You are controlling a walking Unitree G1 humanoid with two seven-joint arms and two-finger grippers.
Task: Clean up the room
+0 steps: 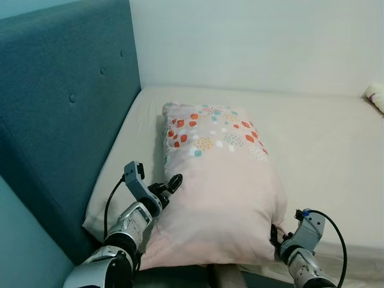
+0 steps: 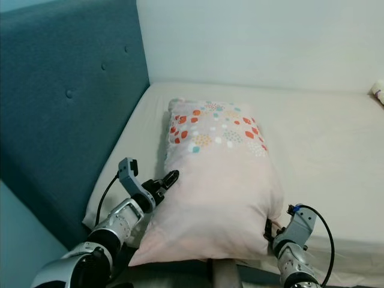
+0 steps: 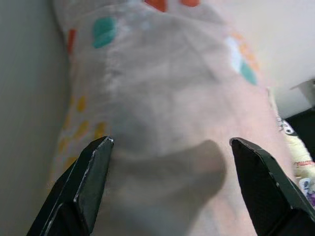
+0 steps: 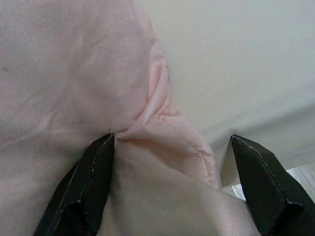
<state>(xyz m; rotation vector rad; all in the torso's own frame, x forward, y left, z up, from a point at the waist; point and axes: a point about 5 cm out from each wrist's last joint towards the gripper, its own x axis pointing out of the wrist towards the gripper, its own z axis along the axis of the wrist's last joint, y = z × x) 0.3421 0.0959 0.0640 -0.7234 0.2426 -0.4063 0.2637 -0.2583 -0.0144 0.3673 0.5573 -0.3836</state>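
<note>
- Pink pillow (image 1: 219, 186) lies lengthwise on the bed (image 1: 324, 138), beside the teal headboard (image 1: 60, 108).
- Left claw (image 3: 170, 147) spread wide, fingers against the pillow's side.
- Right claw (image 4: 172, 142) spread too, straddling the pillow's near corner.

A home bedroom: a bed with a cream fitted-sheet mattress (image 1: 324, 144) fills the corner, a tufted teal upholstered headboard (image 1: 66, 102) standing along its side, a plain pale wall (image 1: 258, 42) behind it, and a pink pillow with orange and teal dots (image 1: 219, 180) lying on the mattress beside the headboard.
</note>
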